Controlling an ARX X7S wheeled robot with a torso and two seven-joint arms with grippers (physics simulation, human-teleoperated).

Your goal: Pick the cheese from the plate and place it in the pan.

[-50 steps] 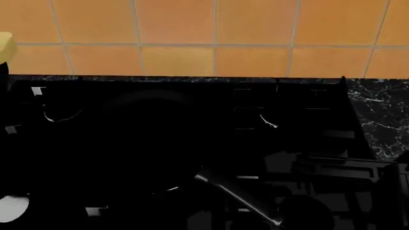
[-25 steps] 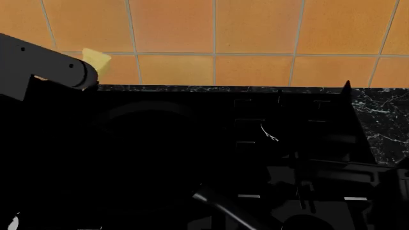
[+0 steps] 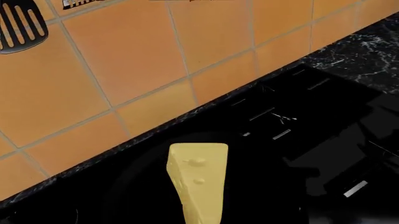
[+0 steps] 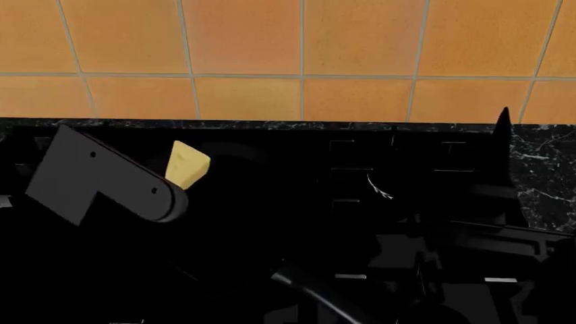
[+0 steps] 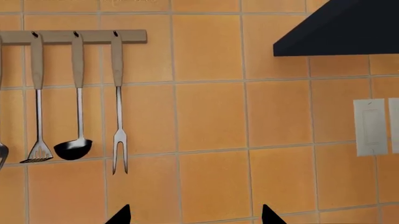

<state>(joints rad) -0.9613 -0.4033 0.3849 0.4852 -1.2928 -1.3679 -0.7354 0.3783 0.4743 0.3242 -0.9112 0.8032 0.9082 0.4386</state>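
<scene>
The cheese [image 4: 187,164], a pale-yellow wedge, hangs in the air with my left gripper [image 3: 198,212] shut on it; the black fingers barely stand out from the dark background. It is over the far left part of the black stove, above the faint round outline of the pan [image 4: 239,209], also seen as the pan [image 3: 134,186]. The pan's glossy handle [image 4: 308,289] points toward the near edge. My right gripper [image 5: 194,217] is open and empty, raised and facing the tiled wall. The plate is out of view.
The black stove grates [image 4: 360,169] lie right of the pan. Marbled black counter [image 4: 544,169] runs at the right. On the wall hang a fork [image 5: 118,140], a ladle [image 5: 74,148] and a slotted spatula [image 5: 39,153]; a range hood [image 5: 339,28] and a wall switch [image 5: 373,126] are nearby.
My left arm has carried the cheese from the upper left down and to the right, to over the pan. The head view tilted slightly at first.
</scene>
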